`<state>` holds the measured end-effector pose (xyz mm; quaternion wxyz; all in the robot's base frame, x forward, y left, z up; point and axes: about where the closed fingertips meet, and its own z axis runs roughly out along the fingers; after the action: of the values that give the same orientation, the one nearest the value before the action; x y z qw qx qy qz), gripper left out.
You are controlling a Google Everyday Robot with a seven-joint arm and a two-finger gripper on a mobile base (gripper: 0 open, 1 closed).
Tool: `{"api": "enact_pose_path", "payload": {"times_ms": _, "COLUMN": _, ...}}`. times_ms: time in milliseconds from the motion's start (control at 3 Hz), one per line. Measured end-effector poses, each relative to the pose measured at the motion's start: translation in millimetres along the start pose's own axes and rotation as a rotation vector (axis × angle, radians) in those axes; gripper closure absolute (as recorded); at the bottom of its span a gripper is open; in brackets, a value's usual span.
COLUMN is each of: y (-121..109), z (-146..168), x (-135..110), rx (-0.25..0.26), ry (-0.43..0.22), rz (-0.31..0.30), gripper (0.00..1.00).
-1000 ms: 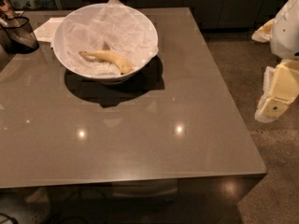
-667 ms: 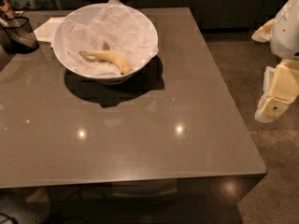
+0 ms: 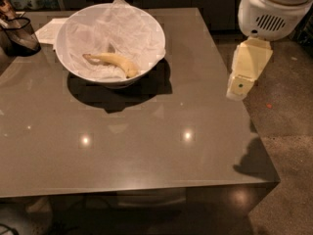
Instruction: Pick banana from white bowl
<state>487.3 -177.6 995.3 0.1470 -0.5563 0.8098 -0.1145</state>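
The white bowl (image 3: pixel 155 58) stands at the far left of the brown table (image 3: pixel 146 146), lined with crinkled white paper (image 3: pixel 122 28). The pale yellow banana (image 3: pixel 113 60) lies in it, stem end to the left, brown tip to the right. My gripper (image 3: pixel 243 80), a cream-coloured part hanging under the white arm housing (image 3: pixel 274 9), is at the right, over the table's right edge. It is well to the right of the bowl and holds nothing that I can see.
A dark transparent container (image 3: pixel 19 33) stands at the table's far left corner, with a flat white paper (image 3: pixel 51 29) next to it behind the bowl. Speckled floor (image 3: pixel 288 131) lies right of the table's edge.
My arm and gripper have moved left and up in view, from beside the table to over its right edge. The bowl and banana have not moved.
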Motion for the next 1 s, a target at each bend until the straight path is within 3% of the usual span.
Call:
{"api": "enact_pose_path", "payload": {"times_ms": 333, "y": 0.0, "z": 0.0, "x": 0.0, "rx": 0.000, "ry": 0.000, "rz": 0.000, "gripper": 0.00}}
{"api": "enact_pose_path", "payload": {"times_ms": 1000, "y": -17.9, "z": 11.4, "x": -60.6, "rx": -0.012, "ry": -0.015, "rz": -0.010, "gripper": 0.00}}
